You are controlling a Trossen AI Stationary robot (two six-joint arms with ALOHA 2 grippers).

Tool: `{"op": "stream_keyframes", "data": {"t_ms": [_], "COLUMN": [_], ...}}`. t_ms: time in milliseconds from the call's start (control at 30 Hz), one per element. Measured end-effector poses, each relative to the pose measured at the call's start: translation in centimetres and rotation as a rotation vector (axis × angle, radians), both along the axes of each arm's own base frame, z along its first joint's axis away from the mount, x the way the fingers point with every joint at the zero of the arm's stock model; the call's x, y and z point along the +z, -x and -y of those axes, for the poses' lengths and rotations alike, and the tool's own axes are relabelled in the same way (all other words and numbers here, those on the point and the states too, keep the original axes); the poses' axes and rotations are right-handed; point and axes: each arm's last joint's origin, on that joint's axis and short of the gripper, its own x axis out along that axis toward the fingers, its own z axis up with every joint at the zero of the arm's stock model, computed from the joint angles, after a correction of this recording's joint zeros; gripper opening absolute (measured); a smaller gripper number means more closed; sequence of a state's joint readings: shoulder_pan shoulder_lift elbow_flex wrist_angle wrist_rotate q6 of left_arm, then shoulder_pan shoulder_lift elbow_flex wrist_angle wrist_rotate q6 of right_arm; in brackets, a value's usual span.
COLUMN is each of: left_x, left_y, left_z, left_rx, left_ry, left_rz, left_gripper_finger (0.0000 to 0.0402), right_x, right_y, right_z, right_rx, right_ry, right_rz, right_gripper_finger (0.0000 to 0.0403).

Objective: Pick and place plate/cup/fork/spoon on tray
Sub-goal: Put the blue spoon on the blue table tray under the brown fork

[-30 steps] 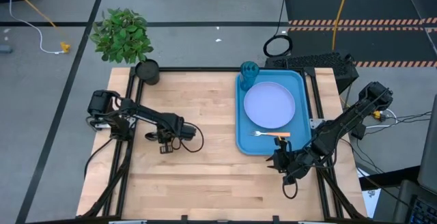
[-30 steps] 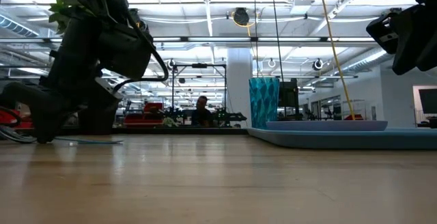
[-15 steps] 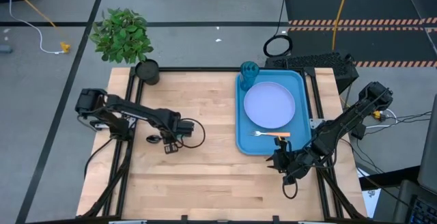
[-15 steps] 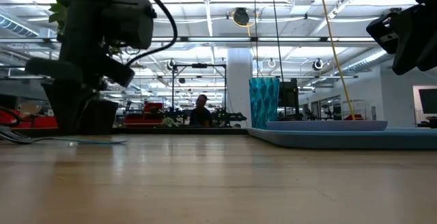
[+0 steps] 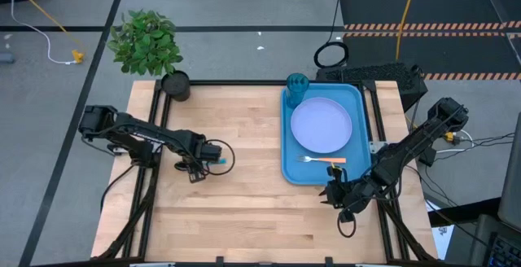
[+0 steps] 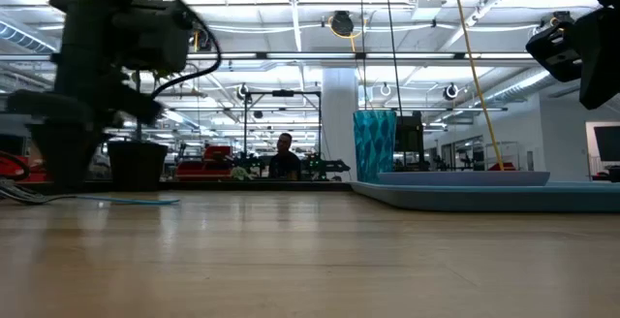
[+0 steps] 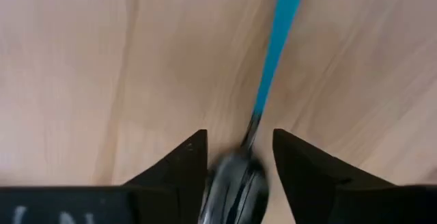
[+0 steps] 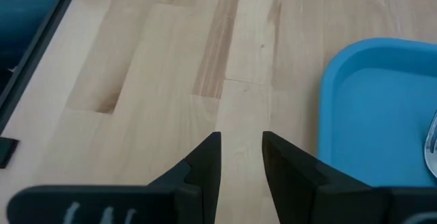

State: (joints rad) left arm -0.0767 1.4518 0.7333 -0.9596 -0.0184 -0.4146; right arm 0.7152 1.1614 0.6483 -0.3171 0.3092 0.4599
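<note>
Your left pincer [image 7: 239, 157], fingers apart, straddles spoon [image 7: 273, 67] near table's [image 5: 244, 210] left edge; right pincer [image 8: 241, 157] fingers slightly apart, empty.

On the pale wooden desk [image 5: 244, 210] there is 1 large bright blue rectangular tray [image 5: 358, 96] with rounded corners and a raised rim. The tray carries 1 round flat pale lavender-blue plate [image 5: 321, 125], 1 small translucent teal-blue cup [image 5: 296, 86] and 1 small fork [image 5: 323, 159] with an orange handle and silvery tines. 1 small spoon [image 7: 273, 50] with a thin light-blue handle and a dark bowl lies on the bare wood. 1 dark pot with a leafy green plant [image 5: 146, 42] stands at a desk corner. 2 dark robot arms reach over the desk, each ending in 2 fingers, 4 fingers in all. 1 person [image 6: 285, 158] shows far off in the room behind.
</note>
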Motion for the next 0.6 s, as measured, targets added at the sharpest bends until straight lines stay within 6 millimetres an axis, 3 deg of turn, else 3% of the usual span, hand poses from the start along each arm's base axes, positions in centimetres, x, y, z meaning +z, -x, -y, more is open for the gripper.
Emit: {"op": "stream_keyframes", "data": {"t_ms": [200, 600], "left_x": [-0.9, -1.5], "left_y": [0.8, 0.9], "left_z": [0.7, 1.4], "left_rx": [-0.022, -0.106], "left_ry": [0.003, -0.022], "left_rz": [0.014, 0.100], "left_gripper_finger": [0.0192, 0.0193], "right_x": [0.0, 0.1], "right_y": [0.1, 0.0], "right_z": [-0.1, 0.0], "right_rx": [0.005, -0.007], "right_ry": [0.001, 0.021], "right_rz": [0.005, 0.023], "right_gripper_finger": [0.0098, 0.0098]}}
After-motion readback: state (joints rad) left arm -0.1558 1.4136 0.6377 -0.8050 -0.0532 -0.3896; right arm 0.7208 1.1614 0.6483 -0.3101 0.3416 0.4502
